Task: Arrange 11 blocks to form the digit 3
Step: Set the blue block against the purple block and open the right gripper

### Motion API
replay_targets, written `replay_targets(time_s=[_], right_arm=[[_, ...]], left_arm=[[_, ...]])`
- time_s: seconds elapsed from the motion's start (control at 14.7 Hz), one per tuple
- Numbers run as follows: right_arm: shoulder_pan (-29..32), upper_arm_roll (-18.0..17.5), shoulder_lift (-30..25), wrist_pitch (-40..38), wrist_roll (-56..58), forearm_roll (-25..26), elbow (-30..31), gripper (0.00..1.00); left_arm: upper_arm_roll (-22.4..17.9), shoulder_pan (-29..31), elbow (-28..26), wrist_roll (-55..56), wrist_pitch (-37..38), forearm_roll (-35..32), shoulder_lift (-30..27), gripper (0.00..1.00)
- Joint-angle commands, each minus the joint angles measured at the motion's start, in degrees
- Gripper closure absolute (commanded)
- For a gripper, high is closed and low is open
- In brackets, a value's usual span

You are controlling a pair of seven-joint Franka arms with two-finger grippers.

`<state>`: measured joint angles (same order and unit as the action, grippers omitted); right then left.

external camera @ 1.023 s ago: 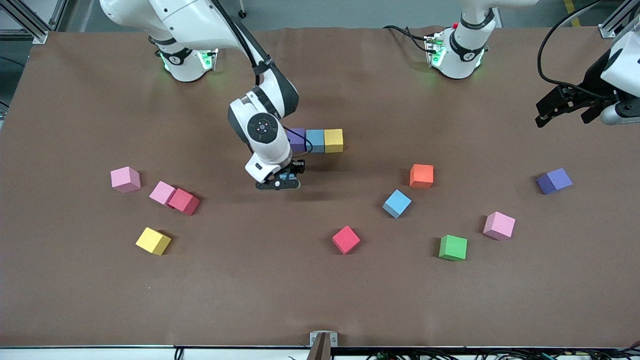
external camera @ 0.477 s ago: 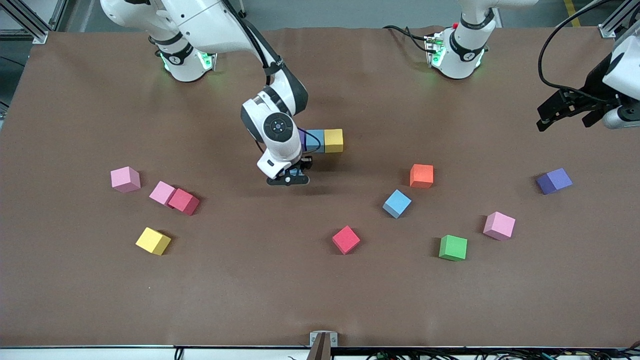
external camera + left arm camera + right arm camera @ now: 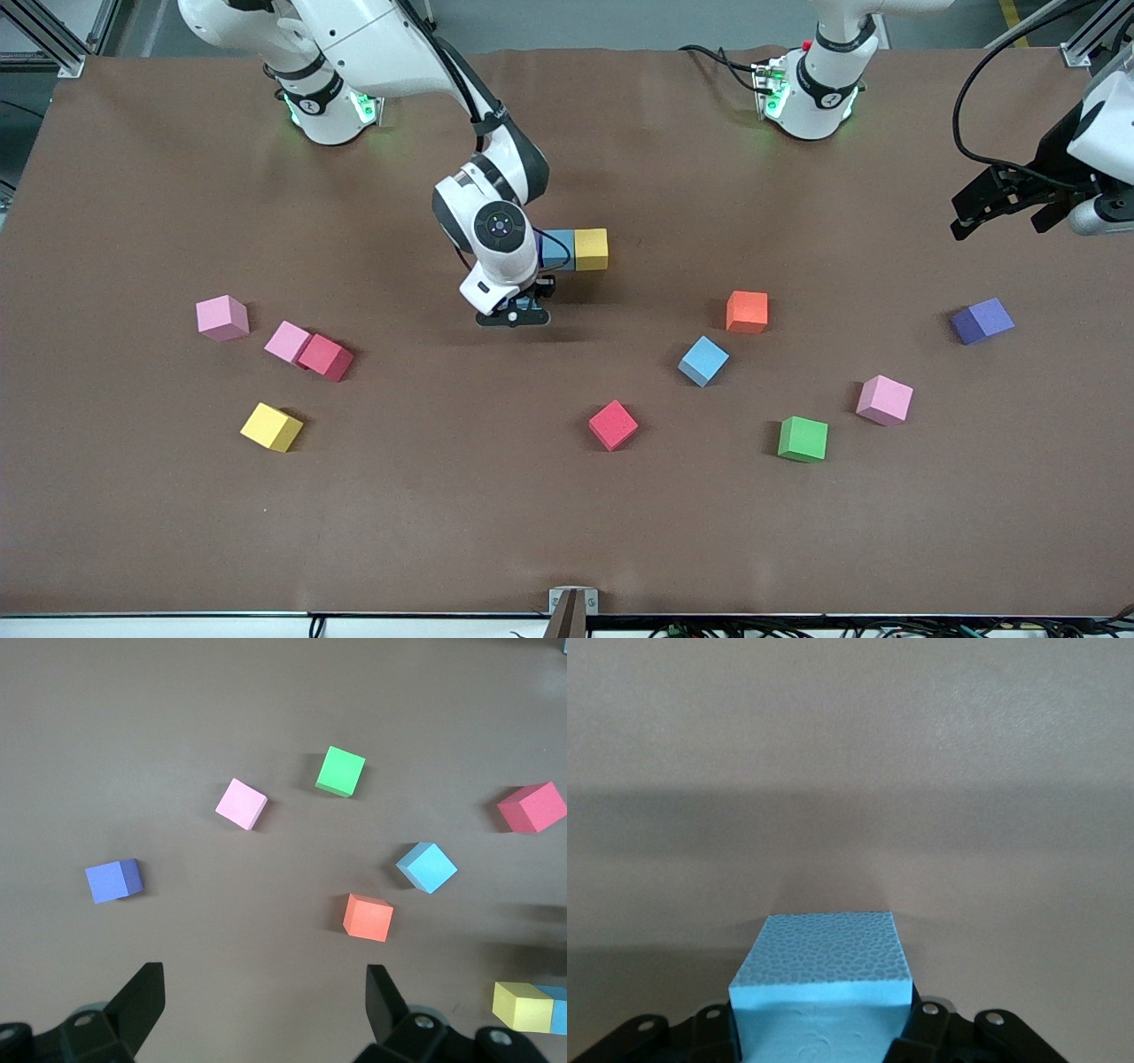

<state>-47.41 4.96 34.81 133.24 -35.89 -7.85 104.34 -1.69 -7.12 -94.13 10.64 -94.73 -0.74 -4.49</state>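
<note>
We lower our right gripper (image 3: 514, 316), clamped on a light blue block (image 3: 821, 983), squarely beside the started row, while our left gripper (image 3: 1005, 197) waits spread apart.

Front camera looks down high; both wrists look down, left sharing orange block (image 3: 747, 311).

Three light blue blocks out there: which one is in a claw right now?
The light blue block clamped in the right claw, beside the started row. One other sits in that row against the yellow block; the third lies loose near the orange block.
</note>
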Motion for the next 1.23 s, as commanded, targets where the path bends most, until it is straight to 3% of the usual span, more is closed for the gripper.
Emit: replay_targets(time_s=[0.0,1.16], right_arm=[[-2.07,0.66,-0.18,-0.44,-1.11,-0.49,0.95,0.8],[-3.56,0.4,-1.32,-0.62,-0.4,-0.41,5.08,0.78]], left_arm=[[-0.07,0.18,0.17,-1.15,-0.37,0.56,-0.08,0.0],[0.2,0.0,-0.88,-3.26,-0.11,0.65,1.23,0.0]])
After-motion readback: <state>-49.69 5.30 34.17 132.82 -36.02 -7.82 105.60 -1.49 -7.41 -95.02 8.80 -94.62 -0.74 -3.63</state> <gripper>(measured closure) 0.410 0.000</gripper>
